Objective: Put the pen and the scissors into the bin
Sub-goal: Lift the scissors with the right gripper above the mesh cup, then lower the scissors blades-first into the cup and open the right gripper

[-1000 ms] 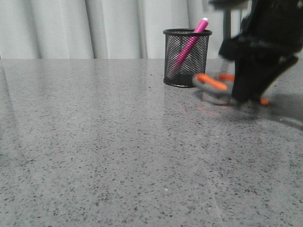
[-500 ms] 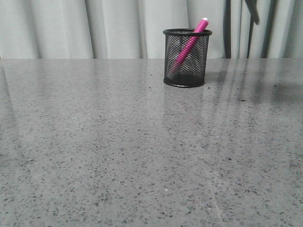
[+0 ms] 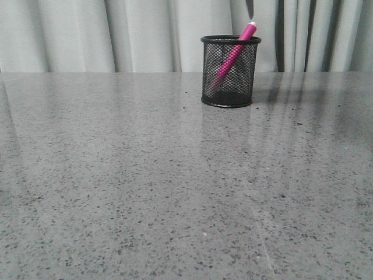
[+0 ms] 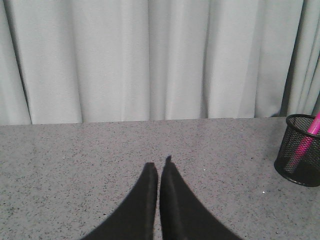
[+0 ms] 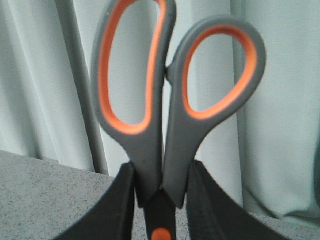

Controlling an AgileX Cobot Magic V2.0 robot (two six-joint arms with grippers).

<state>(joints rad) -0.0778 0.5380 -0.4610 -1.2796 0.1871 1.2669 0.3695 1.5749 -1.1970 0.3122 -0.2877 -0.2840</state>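
Observation:
The black mesh bin (image 3: 230, 87) stands at the back of the table, right of centre. The pink pen (image 3: 235, 51) leans inside it, its whitish cap sticking out over the rim. My right gripper (image 5: 161, 172) is shut on the scissors (image 5: 172, 150) at the base of the handles, just above the orange pivot dot. They are held in the air, with the grey and orange handles pointing up. A thin dark tip (image 3: 249, 8) shows at the top of the front view, above the bin. My left gripper (image 4: 159, 167) is shut and empty, well above the table, left of the bin (image 4: 300, 157) and pen (image 4: 305, 145).
A grey speckled table (image 3: 145, 186) fills the front view, with pale curtains (image 3: 116, 35) close behind it. Neither arm shows in the front view.
My right arm has lifted the scissors off the table right of the bin and risen out of the front view. A dark tip has moved left to above the bin.

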